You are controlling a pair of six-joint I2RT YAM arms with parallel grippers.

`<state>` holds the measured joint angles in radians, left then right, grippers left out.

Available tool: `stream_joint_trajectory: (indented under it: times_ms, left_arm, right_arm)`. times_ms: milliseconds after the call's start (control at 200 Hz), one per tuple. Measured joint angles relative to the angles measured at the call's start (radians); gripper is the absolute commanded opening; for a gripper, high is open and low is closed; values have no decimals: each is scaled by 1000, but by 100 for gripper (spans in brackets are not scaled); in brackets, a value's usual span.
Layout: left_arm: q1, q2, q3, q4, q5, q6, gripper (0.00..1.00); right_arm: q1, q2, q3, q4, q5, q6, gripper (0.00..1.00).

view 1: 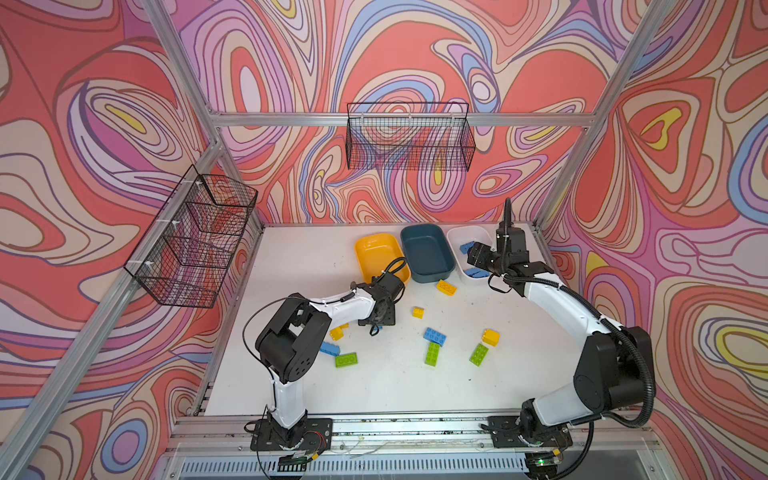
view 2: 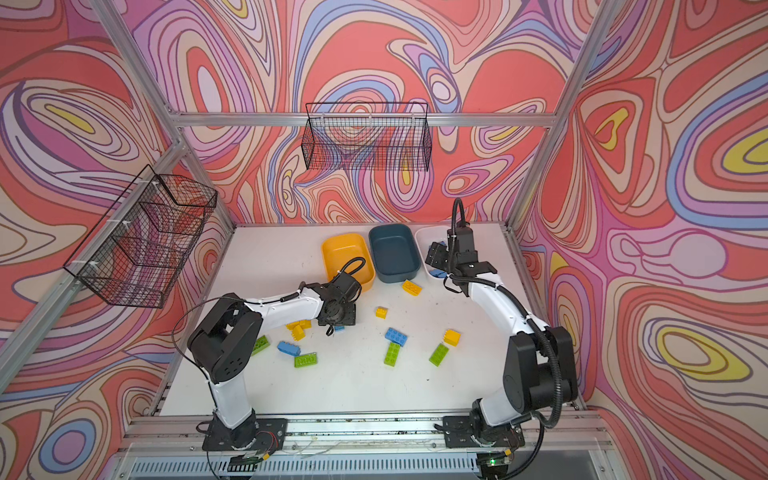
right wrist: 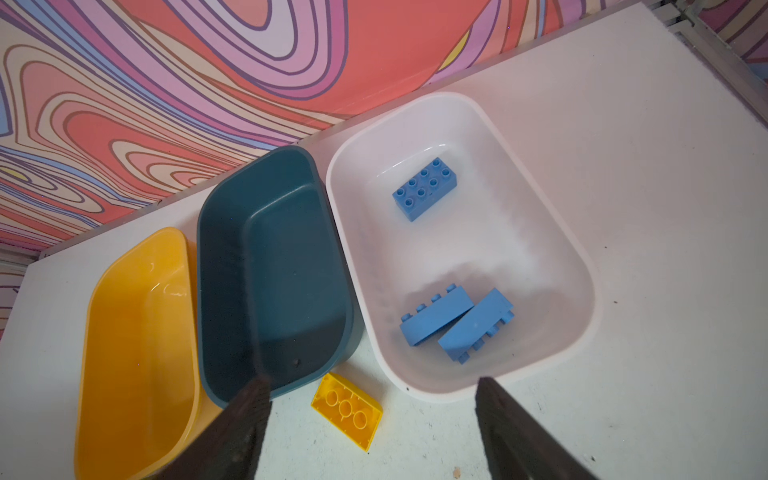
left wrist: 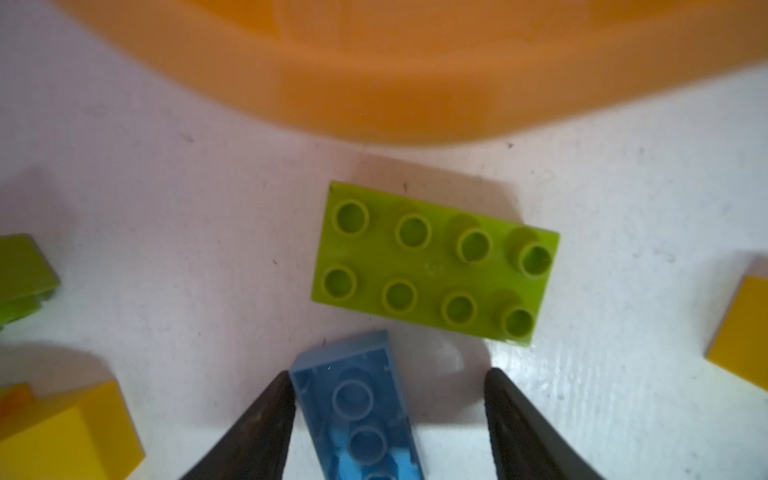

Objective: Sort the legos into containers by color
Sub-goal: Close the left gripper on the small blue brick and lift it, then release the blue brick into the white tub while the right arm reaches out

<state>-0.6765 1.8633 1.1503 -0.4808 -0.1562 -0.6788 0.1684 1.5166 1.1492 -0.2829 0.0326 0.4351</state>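
Loose legos lie on the white table in both top views: yellow (view 1: 446, 286), blue (view 1: 434, 335) and green (view 1: 432, 354) ones. My left gripper (view 1: 376, 328) points down near the yellow bin (view 1: 376, 249). In the left wrist view its jaws (left wrist: 390, 415) are open around an upside-down blue brick (left wrist: 361, 411) that leans on one finger (left wrist: 270, 415); a green brick (left wrist: 432, 266) lies just beyond. My right gripper (view 1: 473, 255) hangs open and empty over the white bin (right wrist: 582, 266), which holds three blue bricks (right wrist: 424, 189). The dark blue bin (right wrist: 270, 270) is empty.
A yellow brick (right wrist: 347, 409) lies by the near ends of the dark blue and white bins. More green (view 1: 479, 354), yellow (view 1: 491, 337) and blue (view 1: 330, 349) bricks are scattered mid-table. Wire baskets (view 1: 409, 137) hang on the back and left walls.
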Motion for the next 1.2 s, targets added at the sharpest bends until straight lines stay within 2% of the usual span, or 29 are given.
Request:
stream_joint_trajectory:
  times_ms: [215, 546, 866, 1052, 1202]
  left_arm:
    - [-27, -11, -19, 11, -8, -22, 45]
    - [-33, -19, -21, 7, -3, -21, 30]
    - [-83, -121, 29, -39, 66, 24, 28]
    - [-83, -134, 205, -26, 136, 58, 30]
    - [-83, -74, 357, 68, 228, 73, 29]
  right_arm:
    - [5, -13, -5, 3, 0, 0, 81]
    - [12, -31, -30, 8, -23, 13, 81]
    - [16, -104, -144, 29, -106, 62, 82]
    - [16, -189, -222, 31, -129, 77, 82]
    - [16, -291, -292, 3, -130, 80, 81]
